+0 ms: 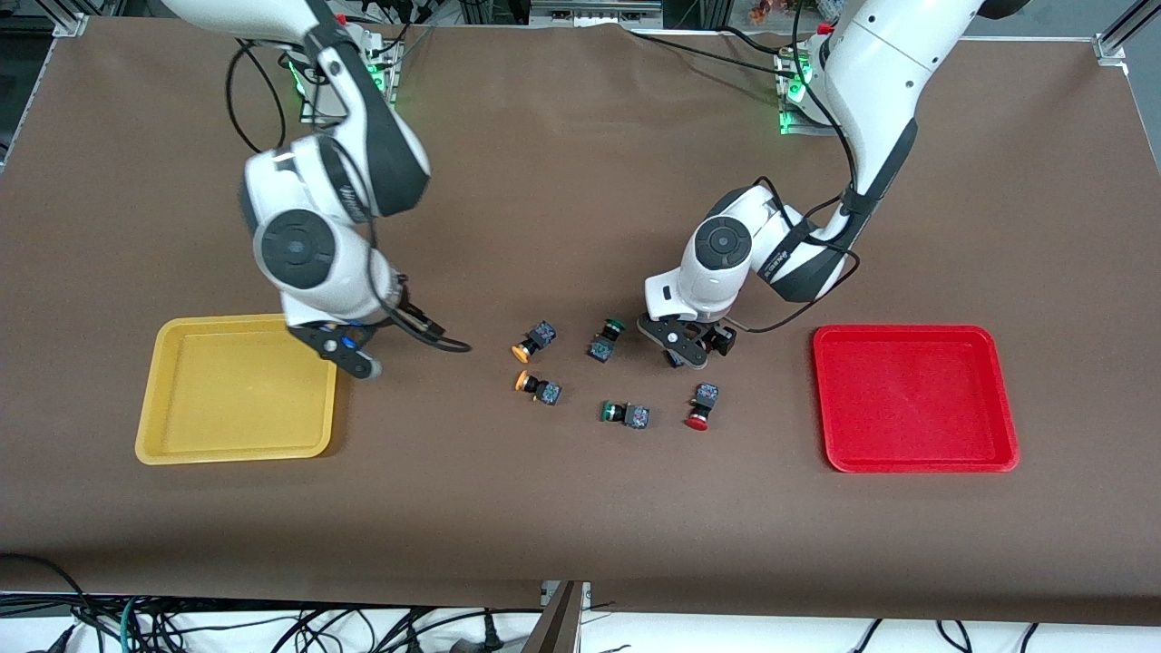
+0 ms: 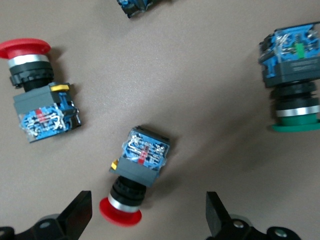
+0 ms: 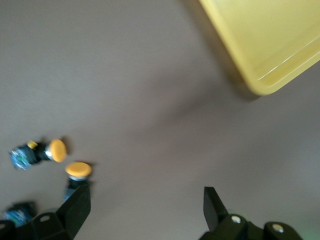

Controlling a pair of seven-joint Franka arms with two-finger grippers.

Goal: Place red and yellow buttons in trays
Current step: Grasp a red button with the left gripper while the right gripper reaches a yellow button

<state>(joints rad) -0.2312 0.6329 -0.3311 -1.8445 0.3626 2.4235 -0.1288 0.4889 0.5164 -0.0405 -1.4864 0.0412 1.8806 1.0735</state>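
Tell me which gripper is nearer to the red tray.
Left. The left gripper, jaws open, hangs over the red buttons beside the red tray. The right gripper, also open, is at the yellow tray's corner, at the right arm's end.

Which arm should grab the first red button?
Left. The left gripper hangs open over a red button, close to the red tray; the right gripper is at the yellow tray.
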